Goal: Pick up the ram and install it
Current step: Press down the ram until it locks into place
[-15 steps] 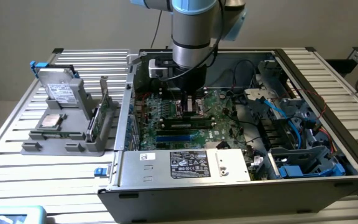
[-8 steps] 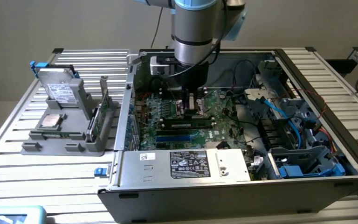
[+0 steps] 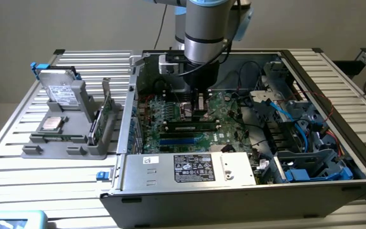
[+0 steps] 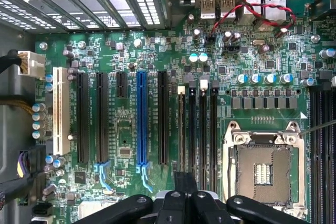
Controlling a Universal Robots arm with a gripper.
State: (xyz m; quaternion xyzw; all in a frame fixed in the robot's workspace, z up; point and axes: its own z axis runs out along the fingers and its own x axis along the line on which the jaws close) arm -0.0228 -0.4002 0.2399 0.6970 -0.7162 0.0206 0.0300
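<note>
Down inside the open computer case [image 3: 335, 90], the gripper [image 3: 200, 109] hangs just above the green motherboard [image 3: 228, 126], its fingers [image 3: 200, 102] drawn fully together with nothing visibly caught between them. Just beside the fingertips, toward the near side of the board in the exterior view, the ram [image 3: 192, 127] lies lengthwise along a memory slot, a long dark-and-green stick with a pale label, sitting low and level as though seated in place; whether its end latches are closed cannot be told. From the wrist view the black fingers and linkage [image 4: 185, 203] appear above a row of dark memory slots [image 4: 202, 124], with the bare metal CPU socket [image 4: 262, 169] next to them and a blue expansion slot [image 4: 141, 116] among black ones farther along. Red and black twisted wires [image 4: 257, 9] loop near the rear ports. Outside the case, at the exterior view's left, a grey parts holder [image 3: 62, 138] stands on the slatted aluminium table [image 3: 36, 176], carrying a hard drive [image 3: 61, 90] upright and a larger green card [image 3: 100, 117] on edge.
</note>
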